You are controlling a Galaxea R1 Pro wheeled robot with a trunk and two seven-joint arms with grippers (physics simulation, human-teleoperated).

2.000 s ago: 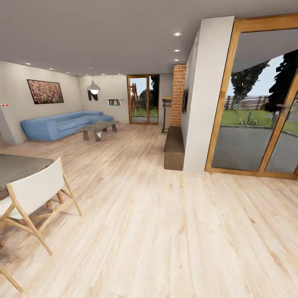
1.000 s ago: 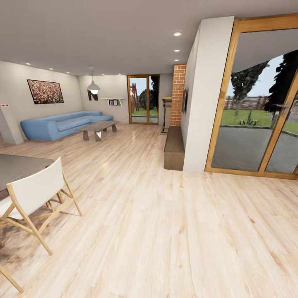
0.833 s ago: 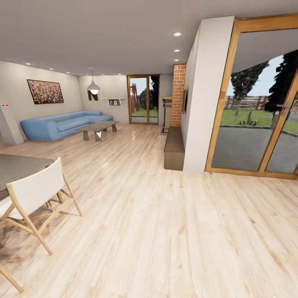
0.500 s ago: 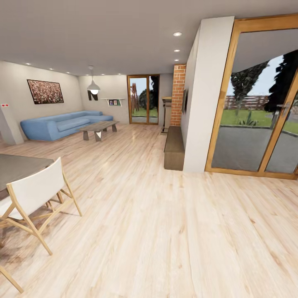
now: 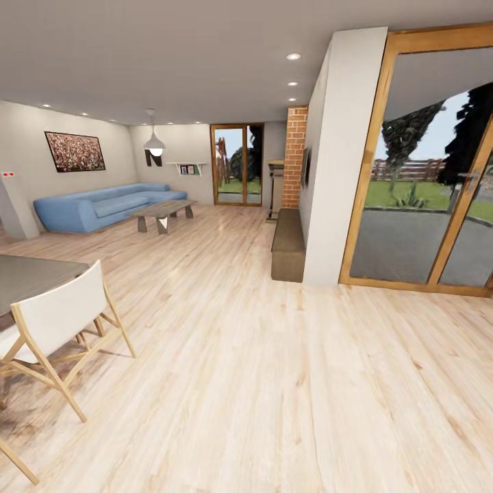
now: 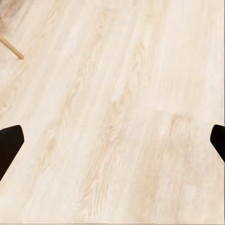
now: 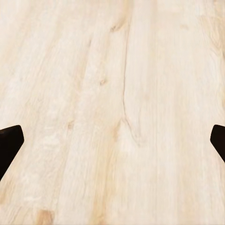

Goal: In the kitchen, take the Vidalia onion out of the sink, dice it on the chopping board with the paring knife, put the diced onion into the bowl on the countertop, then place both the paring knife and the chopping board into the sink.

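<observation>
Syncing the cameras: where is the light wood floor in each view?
Head view: the wood floor covers the lower half, running under the chair.
Left wrist view: it lies behind the open left gripper.
Right wrist view: it lies behind the open right gripper.
Shared landmark: the pale plank grain.
</observation>
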